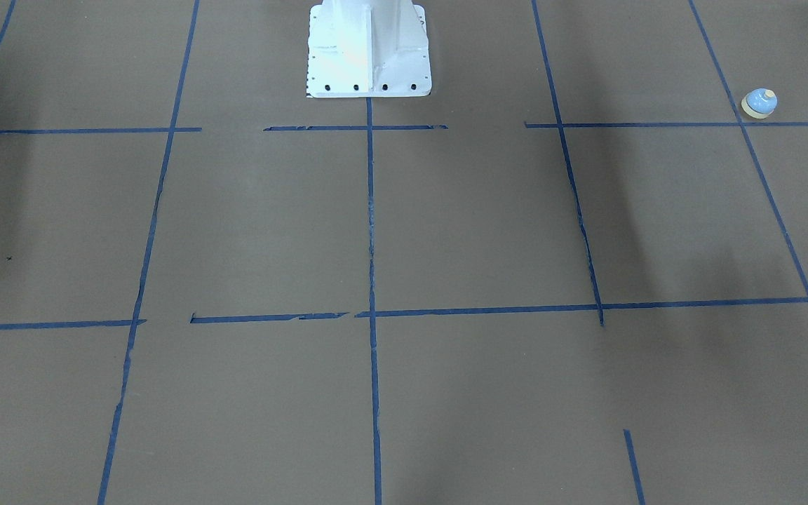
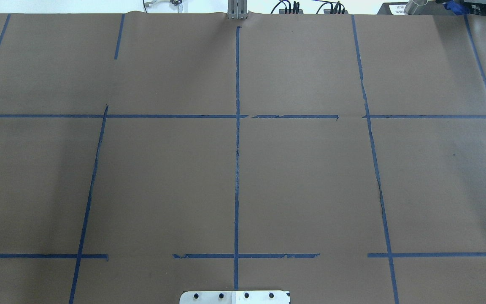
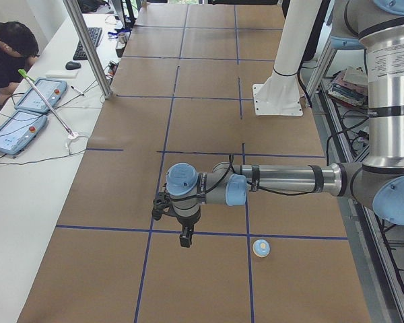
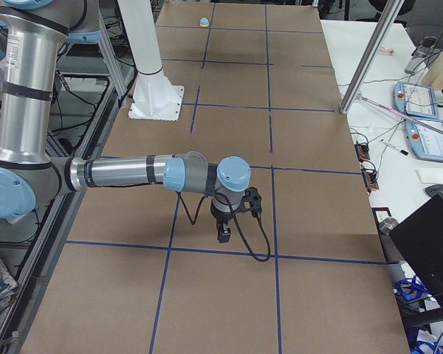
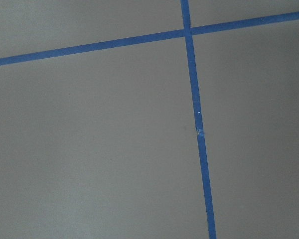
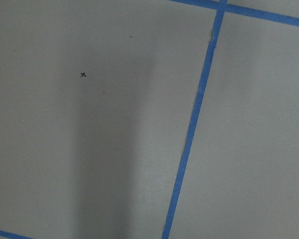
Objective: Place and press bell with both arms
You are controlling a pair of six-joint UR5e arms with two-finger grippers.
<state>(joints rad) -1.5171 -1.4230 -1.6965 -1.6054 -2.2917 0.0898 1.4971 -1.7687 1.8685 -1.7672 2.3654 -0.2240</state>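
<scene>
A robotics lab: tape-gridded table (image 3: 202, 128), teach pendants (image 3: 15, 131), bolted robot pedestal (image 3: 278, 101).

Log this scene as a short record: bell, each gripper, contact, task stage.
bell: upright on the table, on the robot's left side, beside a blue tape crossing
left gripper: points down above the table, apart from the bell; open or shut cannot be told
right gripper: points down above the table, at the opposite end from the bell; open or shut cannot be told
contact: nothing touches the bell
task stage: bell not yet grasped
</scene>
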